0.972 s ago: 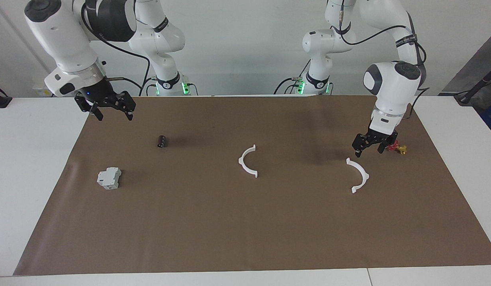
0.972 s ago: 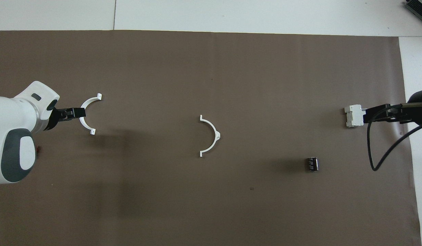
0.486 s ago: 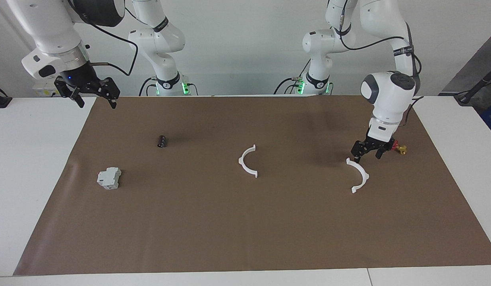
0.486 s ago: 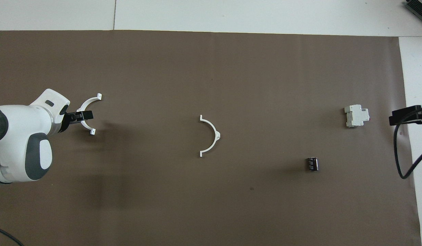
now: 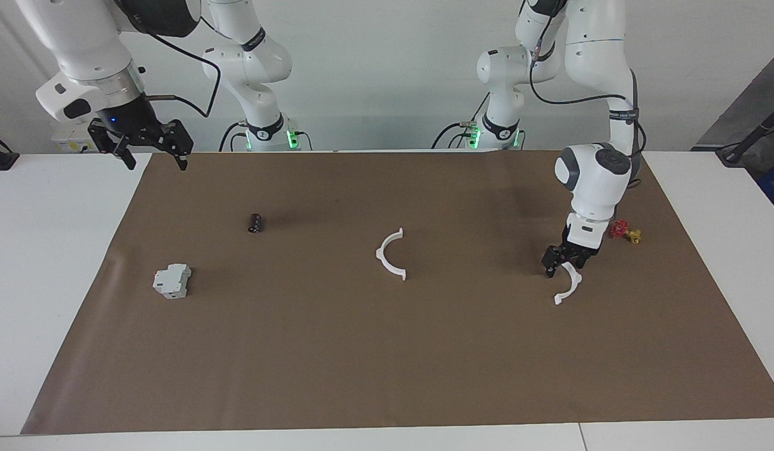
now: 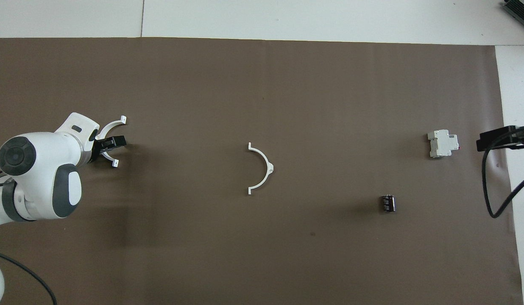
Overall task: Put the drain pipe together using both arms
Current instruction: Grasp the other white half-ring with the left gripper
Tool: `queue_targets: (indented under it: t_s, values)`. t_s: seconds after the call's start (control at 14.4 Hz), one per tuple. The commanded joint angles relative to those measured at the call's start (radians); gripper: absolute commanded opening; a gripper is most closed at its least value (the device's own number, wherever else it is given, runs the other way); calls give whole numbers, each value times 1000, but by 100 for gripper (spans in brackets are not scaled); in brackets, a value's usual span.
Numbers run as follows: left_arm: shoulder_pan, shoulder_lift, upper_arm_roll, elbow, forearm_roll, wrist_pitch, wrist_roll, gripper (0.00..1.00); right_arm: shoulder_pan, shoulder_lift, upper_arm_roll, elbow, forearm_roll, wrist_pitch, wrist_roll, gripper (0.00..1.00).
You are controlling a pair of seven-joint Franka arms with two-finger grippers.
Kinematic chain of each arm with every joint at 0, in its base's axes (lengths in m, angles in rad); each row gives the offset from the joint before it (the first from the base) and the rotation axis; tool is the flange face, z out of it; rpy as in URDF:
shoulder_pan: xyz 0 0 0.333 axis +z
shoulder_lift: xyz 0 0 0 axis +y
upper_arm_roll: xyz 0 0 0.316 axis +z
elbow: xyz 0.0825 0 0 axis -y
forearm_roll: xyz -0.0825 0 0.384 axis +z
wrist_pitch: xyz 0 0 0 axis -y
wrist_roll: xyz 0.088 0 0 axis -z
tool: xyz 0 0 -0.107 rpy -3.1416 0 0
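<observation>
White table (image 5: 49, 263), brown mat (image 5: 387, 351) on it; mat carries two half-ring arcs (image 5: 392, 254) (image 5: 568, 285), grey-white block (image 5: 172, 280), black cylinder (image 5: 255, 222), red-yellow valve (image 5: 625, 232).

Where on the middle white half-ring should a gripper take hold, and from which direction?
Grip the middle half-ring at the crown of its arc, coming straight down from above. It lies flat on the brown mat, so only its thin wall offers the fingers two opposing faces, and the crown probably keeps both end tabs free for joining.

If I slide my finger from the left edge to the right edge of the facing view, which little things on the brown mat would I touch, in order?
Grey-white boxy block → small black cylinder → middle half-ring → half-ring under the left gripper → red-and-yellow valve.
</observation>
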Motion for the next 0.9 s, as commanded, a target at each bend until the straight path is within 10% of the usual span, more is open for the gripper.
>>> queue_targets:
  t_s: [0.0, 0.83]
  values:
    - [-5, -8, 2, 1, -14, 6, -6, 100, -3, 11, 2, 20, 40, -21, 17, 100]
    - [-4, -35, 2, 3, -13, -20, 2, 100, -9, 7, 3, 11, 41, -18, 15, 100]
